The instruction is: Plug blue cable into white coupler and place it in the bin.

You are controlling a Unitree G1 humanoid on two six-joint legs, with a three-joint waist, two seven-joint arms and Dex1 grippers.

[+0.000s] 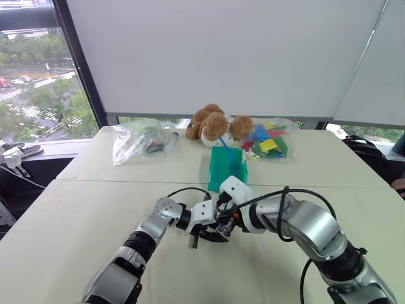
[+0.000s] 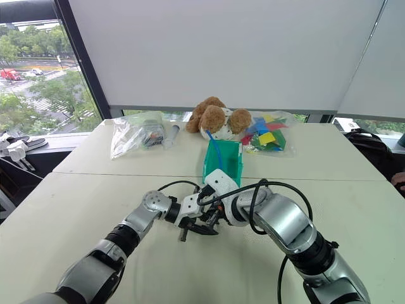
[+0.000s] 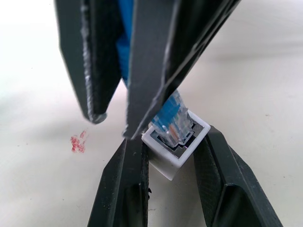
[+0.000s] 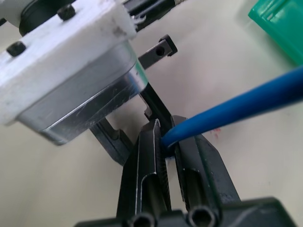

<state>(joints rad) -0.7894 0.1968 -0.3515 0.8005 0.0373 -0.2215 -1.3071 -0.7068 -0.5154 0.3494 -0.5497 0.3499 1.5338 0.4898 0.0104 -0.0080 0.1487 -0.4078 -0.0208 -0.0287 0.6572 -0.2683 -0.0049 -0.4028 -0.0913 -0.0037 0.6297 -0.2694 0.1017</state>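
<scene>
Blue cable (image 4: 246, 105): its pale plug (image 3: 173, 124) sits at the mouth of the white coupler (image 3: 174, 150), apparently partly in but not clearly seated. The right gripper (image 4: 166, 142) is closed on the cable just behind the plug; the left gripper (image 3: 173, 158) clamps the coupler between its 2 fingers, above the table (image 1: 95, 209). Left to do: finish the plugging, then carry the pair to the teal bin (image 1: 228, 166) just beyond.
</scene>
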